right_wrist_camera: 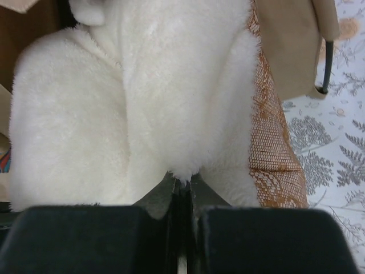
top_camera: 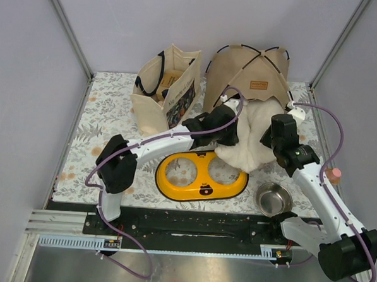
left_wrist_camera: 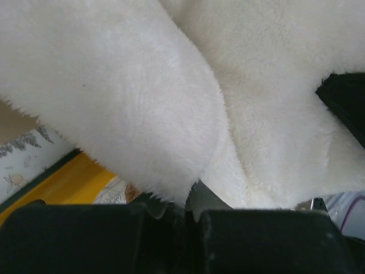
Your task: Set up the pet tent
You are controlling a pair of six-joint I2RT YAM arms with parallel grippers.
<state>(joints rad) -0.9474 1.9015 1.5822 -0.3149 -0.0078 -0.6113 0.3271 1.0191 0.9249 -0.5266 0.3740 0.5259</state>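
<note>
1. Nearest, a steel bowl [top_camera: 274, 199] and a yellow feeder [top_camera: 202, 178] sit on the desk [top_camera: 108, 111].
2. The left jaws and right jaws are both clamped tight on the fluffy pillow [top_camera: 252, 141]. It is best lifted evenly and fed straight inside.
3. Behind, the pet tent [top_camera: 246, 71] stands at the desk's back, its doorway mostly hidden by the pillow.

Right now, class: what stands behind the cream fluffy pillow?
The tan pet tent stands directly behind the pillow, its label patch showing. The pillow covers the tent's lower front, so its inside cannot be seen.
</note>
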